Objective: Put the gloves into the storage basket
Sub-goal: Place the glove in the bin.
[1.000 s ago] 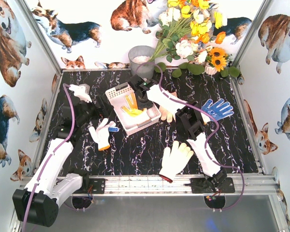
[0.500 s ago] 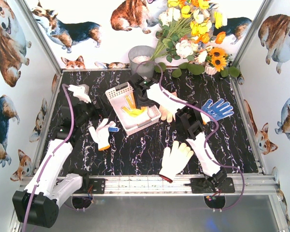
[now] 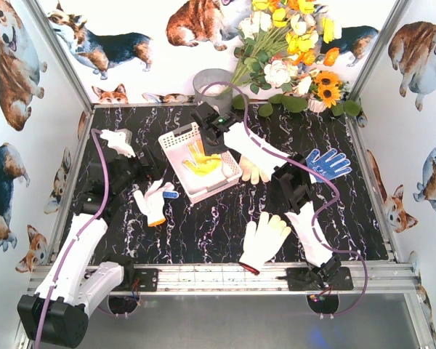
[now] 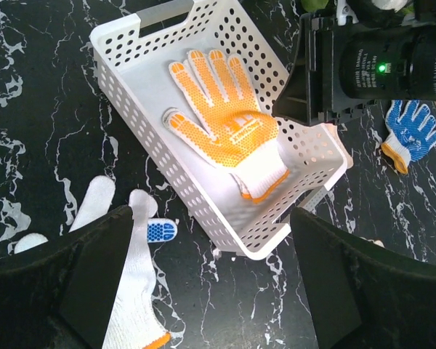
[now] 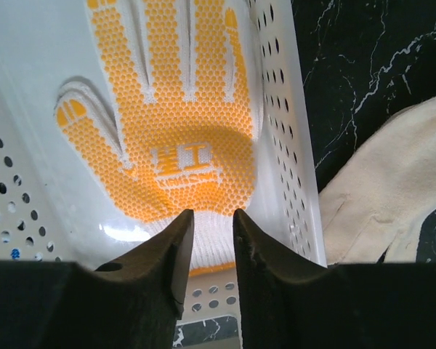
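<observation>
The right tool [image 5: 207, 214] hangs over the near end of the storage basket [image 5: 291, 145], its two dark fingers drawn almost together with only a thin slit between them. Nothing is pinched there. Straight below it, an orange-dotted glove [image 5: 174, 138] lies flat on the basket floor, palm up. Its fingers point away from the tool and its white cuff sits nearest the fingertips. Just outside the basket's perforated right wall, a cream glove [image 5: 378, 189] rests on the bench and touches or nearly touches that wall.

The left tool [image 4: 212, 218] is spread wide and empty, held above the bench to the left of the basket. Its wrist view takes in the whole basket, which sits at an angle on the bench, with the orange-dotted glove the only thing seen inside. Under the left finger of this tool lies a white glove with an orange cuff [image 4: 138, 291], just beside the basket but outside it. A small blue-dotted fingertip [image 4: 160, 231] shows at its edge; I cannot tell which glove it belongs to.

Further out, the overhead view shows a blue-dotted glove [image 3: 325, 163] lying well to the right of the basket, beyond the right arm. A white glove with a red cuff [image 3: 265, 236] lies near the front rail of the black marbled bench [image 3: 203, 233]. At the far edge stand a grey bucket [image 3: 211, 83] and a bunch of flowers [image 3: 291, 51].
</observation>
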`<state>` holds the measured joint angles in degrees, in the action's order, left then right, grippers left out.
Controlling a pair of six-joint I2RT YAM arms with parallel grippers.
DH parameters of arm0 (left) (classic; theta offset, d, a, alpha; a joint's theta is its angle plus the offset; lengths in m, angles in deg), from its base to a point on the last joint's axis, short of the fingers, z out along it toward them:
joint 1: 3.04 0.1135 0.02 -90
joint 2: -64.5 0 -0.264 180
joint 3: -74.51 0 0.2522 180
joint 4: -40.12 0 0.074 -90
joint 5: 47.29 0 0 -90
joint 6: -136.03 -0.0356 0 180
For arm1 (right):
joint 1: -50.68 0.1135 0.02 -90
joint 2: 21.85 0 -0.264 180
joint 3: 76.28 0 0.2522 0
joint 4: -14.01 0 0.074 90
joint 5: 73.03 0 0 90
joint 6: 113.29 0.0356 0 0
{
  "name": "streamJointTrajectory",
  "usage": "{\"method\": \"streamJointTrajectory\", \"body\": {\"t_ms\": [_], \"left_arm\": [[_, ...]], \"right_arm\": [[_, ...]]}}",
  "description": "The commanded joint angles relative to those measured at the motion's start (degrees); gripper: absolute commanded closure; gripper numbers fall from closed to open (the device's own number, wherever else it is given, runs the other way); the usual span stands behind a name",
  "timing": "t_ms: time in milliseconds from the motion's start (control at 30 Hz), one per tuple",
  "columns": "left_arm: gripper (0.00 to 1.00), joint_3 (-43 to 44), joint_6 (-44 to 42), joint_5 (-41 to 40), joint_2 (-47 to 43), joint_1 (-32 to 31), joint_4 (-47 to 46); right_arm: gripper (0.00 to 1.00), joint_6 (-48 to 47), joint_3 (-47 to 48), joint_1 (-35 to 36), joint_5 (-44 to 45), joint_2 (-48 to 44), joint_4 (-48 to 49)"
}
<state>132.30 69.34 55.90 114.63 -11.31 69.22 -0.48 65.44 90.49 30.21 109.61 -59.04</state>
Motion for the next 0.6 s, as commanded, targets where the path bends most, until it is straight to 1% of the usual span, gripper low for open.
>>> {"method": "streamJointTrajectory", "body": {"t_ms": [0,333,567], "left_arm": [[0.17,1.36,-1.14,-0.60,-1.08,0.89,1.05],[0.16,0.71,-1.40,-0.80,-1.26,1.15,1.40],[0.16,0.40,-1.34,-1.33,-1.86,1.31,2.49]], "right_arm": [[0.71,-0.30,0.13,0.04,2.22,2.17,2.63],[0.77,0.38,-0.96,-1.14,1.03,6.49,3.53],[0.79,0.58,-1.57,-1.14,0.18,6.86,3.57]]}}
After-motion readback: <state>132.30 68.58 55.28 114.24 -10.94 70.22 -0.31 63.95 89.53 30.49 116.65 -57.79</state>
